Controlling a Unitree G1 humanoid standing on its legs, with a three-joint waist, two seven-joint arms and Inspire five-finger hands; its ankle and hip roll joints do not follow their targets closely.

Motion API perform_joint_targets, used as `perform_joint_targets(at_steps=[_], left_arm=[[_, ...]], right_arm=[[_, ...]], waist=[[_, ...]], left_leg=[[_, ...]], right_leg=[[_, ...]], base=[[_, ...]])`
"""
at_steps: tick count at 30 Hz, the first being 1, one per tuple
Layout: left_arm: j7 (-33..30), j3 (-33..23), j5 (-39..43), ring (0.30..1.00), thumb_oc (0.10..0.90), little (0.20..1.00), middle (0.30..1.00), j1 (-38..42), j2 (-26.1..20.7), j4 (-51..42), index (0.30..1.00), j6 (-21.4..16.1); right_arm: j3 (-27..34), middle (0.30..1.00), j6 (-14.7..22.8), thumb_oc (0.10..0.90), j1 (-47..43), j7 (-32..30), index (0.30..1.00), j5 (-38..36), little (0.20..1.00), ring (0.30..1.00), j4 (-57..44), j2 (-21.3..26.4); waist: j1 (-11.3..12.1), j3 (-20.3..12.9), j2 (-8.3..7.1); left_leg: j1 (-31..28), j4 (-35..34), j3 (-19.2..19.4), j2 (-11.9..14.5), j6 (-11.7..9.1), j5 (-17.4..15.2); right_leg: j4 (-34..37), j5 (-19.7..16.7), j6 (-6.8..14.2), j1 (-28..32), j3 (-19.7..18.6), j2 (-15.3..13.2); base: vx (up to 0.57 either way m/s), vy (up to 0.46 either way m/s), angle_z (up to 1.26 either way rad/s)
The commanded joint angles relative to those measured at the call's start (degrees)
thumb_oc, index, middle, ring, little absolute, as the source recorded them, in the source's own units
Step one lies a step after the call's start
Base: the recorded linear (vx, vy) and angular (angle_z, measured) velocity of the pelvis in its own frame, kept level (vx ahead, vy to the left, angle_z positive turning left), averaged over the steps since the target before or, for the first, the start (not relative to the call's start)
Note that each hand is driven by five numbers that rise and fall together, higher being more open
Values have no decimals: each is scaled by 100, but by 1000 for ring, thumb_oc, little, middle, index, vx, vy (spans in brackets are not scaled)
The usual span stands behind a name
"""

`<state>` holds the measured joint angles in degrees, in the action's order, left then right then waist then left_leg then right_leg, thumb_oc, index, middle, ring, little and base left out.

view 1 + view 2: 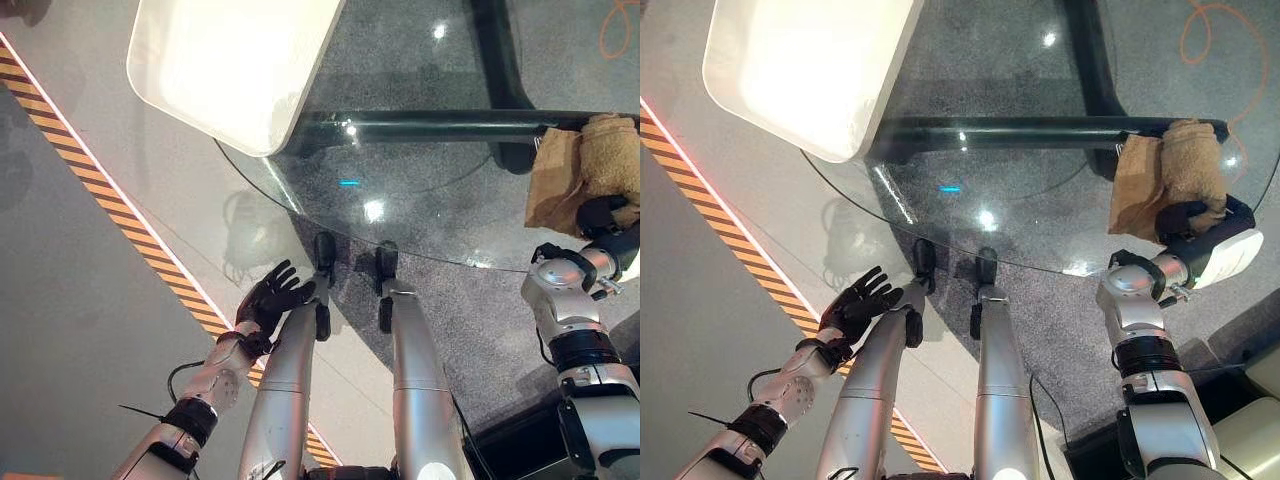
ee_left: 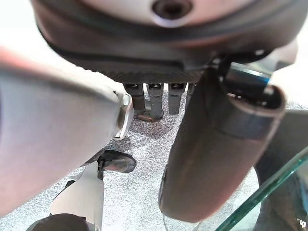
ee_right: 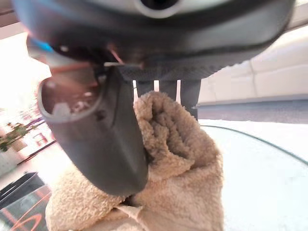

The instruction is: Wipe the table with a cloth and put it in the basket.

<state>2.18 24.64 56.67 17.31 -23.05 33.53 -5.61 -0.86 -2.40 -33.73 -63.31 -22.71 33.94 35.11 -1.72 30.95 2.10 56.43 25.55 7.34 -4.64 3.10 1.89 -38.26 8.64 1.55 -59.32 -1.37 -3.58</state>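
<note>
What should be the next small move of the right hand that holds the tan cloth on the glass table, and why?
Probably a sweep toward the table's middle. The right hand is curled round the tan terry cloth, which lies bunched at the round glass table's right edge, so most of the glass appears unwiped. The left hand hangs open beside the table.

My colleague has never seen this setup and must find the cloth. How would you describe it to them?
Start at the round glass table before the robot. At its edge on the robot's right lies the cloth, a crumpled tan towel, gripped by the right robot hand. It is the only soft, fuzzy thing there.
</note>
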Motion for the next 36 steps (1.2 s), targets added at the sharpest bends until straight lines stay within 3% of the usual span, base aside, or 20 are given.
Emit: perform_joint_targets(at_steps=[1, 8, 13, 22, 29, 36], left_arm=[[168, 214, -127, 900, 800, 900, 900, -1114, 247, -286, 900, 194], [80, 330, -56, 900, 800, 900, 900, -1118, 253, -374, 900, 175], [107, 330, -40, 900, 800, 900, 900, -1110, 328, -305, 900, 163], [235, 329, -38, 900, 800, 900, 900, -1134, 490, -88, 900, 78], [330, 308, -109, 900, 800, 900, 900, -1061, 592, 90, 900, 78], [385, 292, -158, 900, 800, 900, 900, -1029, 704, 172, 900, 72]], right_arm=[[562, 300, 159, 100, 407, -716, 300, 159, 200, 300, -203, 1165], [297, 300, 207, 100, 86, -385, 300, 578, 200, 300, -496, 1271], [-43, 300, 7, 100, -240, 129, 300, 1005, 200, 300, -1023, 1267], [-182, 300, 240, 100, -674, 89, 300, 1192, 200, 300, -1411, 990], [-575, 300, -183, 100, -1269, 597, 300, 1098, 200, 300, -1212, 915], [-1100, 300, -587, 100, -1312, 1553, 300, 1178, 200, 300, -1218, 625]], waist=[[-140, -116, 398], [-116, -116, 422], [-93, -116, 435], [-26, -116, 499], [74, -116, 520], [117, -116, 565]], left_leg=[[125, 748, -381, -155, 39, -779], [113, 729, -401, -168, 23, -765], [85, 697, -420, -178, 16, -740], [10, 691, -414, -170, 24, -756], [27, 689, -435, -181, 21, -732], [55, 649, -417, -191, 40, -702]], right_leg=[[877, -904, -21, 71, 331, 337], [853, -850, -43, 78, 355, 344], [846, -797, -79, 101, 370, 358], [781, -700, -114, 157, 375, 364], [761, -693, -140, 146, 399, 365], [753, -677, -171, 89, 404, 357]], base=[[0, 0, 0], [-4, -2, -1], [3, 18, 0], [9, 47, 0], [1, 20, 2], [2, 31, 2]])
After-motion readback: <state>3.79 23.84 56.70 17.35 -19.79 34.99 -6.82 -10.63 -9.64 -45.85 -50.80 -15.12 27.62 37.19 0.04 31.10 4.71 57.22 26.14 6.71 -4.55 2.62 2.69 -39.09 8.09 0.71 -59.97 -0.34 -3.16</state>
